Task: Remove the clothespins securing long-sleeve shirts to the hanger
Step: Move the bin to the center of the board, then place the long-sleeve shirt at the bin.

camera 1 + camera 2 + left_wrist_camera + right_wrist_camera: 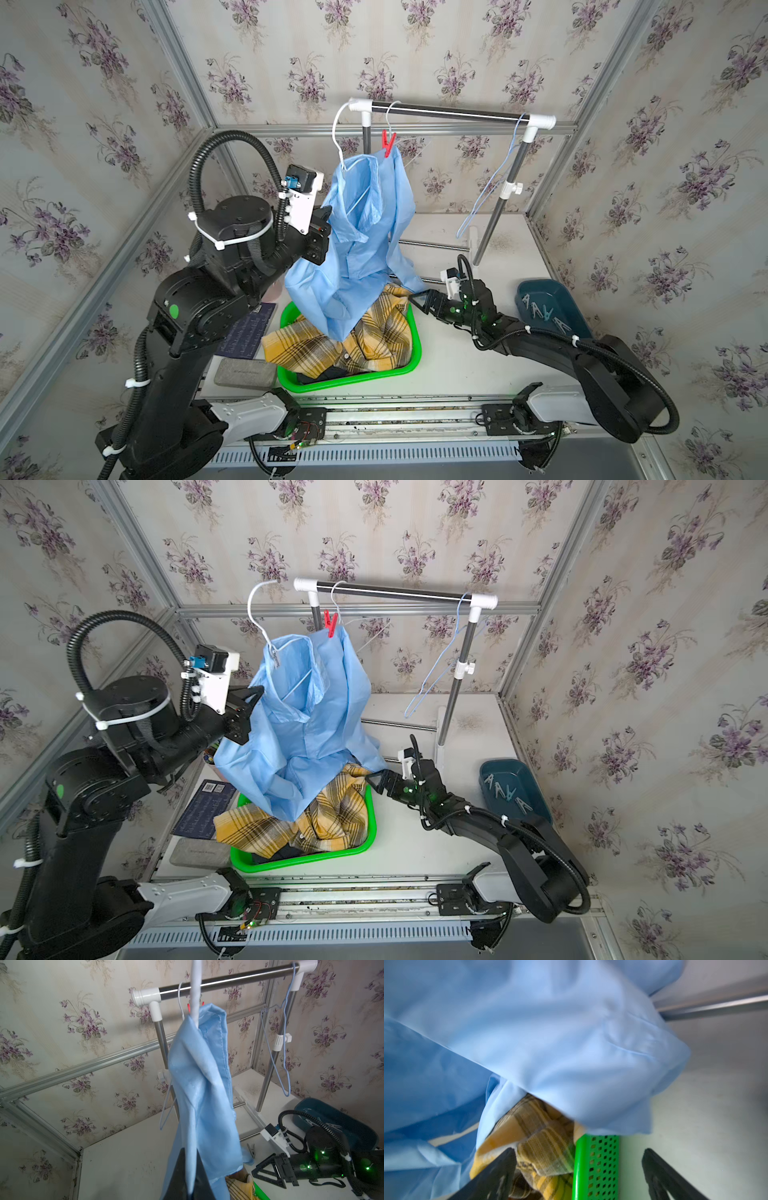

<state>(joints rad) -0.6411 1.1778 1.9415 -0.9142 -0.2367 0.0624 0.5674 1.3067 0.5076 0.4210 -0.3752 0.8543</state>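
Observation:
A light blue shirt (365, 232) (307, 721) hangs bunched from a white hanger (338, 137). A red clothespin (388, 143) (331, 623) pins its top edge just under the rail. My left gripper (328, 216) (190, 1151) is shut on a fold of that shirt (199, 1084). A yellow plaid shirt (374, 336) (542, 1136) lies in the green basket (411, 357), with dark fabric beneath it. My right gripper (417, 303) (577, 1157) is open and holds nothing. Its fingers straddle the basket wall (596, 1167) under the blue hem.
The rack's rail (449, 111) carries an empty blue wire hanger (490, 187). A dark blue tray (552, 291) at the right holds several pale clothespins (544, 313). One grey clothespin (251, 1150) lies on the table. A grey case (245, 372) and a dark booklet (249, 332) lie left of the basket.

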